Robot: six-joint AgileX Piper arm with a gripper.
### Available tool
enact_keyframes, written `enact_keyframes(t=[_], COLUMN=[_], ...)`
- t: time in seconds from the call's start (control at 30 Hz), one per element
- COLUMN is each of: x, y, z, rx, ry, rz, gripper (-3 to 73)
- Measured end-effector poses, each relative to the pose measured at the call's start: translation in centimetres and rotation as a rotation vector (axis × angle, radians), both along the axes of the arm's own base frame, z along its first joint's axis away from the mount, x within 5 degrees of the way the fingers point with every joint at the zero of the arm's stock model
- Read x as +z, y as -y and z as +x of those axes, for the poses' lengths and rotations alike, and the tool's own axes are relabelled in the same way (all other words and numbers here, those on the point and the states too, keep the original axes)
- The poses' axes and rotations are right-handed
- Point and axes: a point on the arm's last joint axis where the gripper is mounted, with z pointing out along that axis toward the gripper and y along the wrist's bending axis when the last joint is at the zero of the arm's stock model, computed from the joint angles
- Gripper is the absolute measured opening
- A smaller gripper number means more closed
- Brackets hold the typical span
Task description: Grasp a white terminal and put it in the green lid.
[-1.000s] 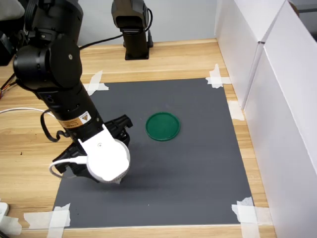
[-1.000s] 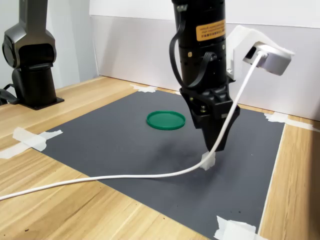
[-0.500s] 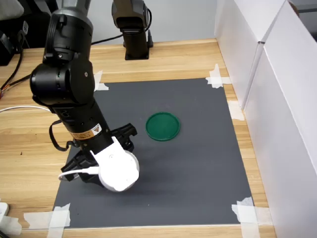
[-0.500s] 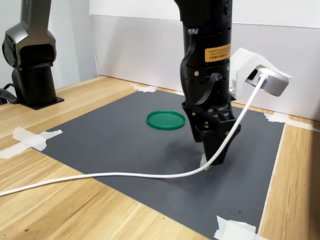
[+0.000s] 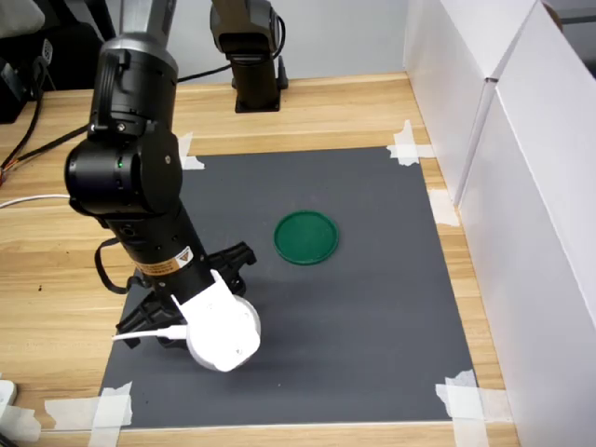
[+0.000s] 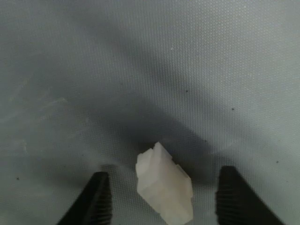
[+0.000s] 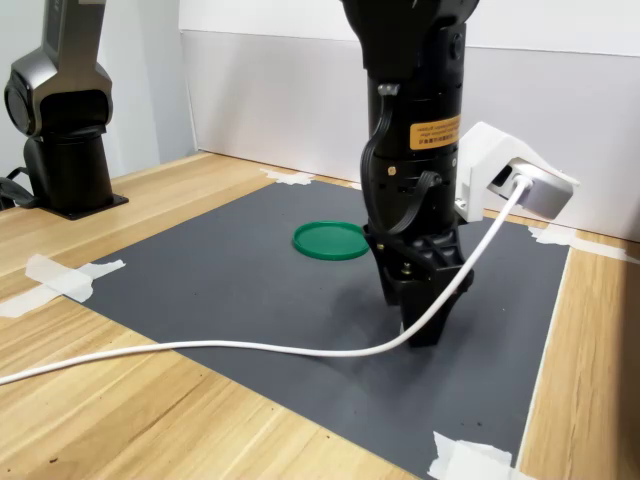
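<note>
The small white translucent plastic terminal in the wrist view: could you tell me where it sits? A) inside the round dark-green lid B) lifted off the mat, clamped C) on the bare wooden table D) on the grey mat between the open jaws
D: the small white translucent plastic terminal lies on the grey mat, with a gap to each jaw.

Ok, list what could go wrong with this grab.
1. In the wrist view the terminal lies skewed between the open pincer fingers, so closing may twist it or squeeze it out.
2. The white cable trails over the mat beside the pincer and could drag or snag.
3. The lid is shallow; a small terminal dropped there might bounce out.
</note>
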Motion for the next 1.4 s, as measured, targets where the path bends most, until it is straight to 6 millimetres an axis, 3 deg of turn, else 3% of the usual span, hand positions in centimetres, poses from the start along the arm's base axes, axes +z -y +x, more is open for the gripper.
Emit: enact_keyframes(t=[0.1,0.3,0.33,0.53,0.8,1.03,1.2,1.4], x=[0.0,0.1,0.1,1.1,6.5,10.3,10.9,9.6], y=[0.0,0.0,0.0,-1.7,-4.7,-6.2,-7.1,-8.5], z=[0.0,0.2,0.2,-0.1,-2.3,-5.8,-8.7,-11.8], rx=[-0.001,-0.001,0.001,0.047,0.129,0.227,0.304,0.379], ry=[0.001,0.023,0.023,0.03,0.071,0.058,0.043,0.03], rz=[-0.001,-0.003,-0.006,-0.021,-0.012,0.029,0.02,-0.019], gripper=[41.4,11.0,8.7,8.2,8.2,8.2,8.2,8.2])
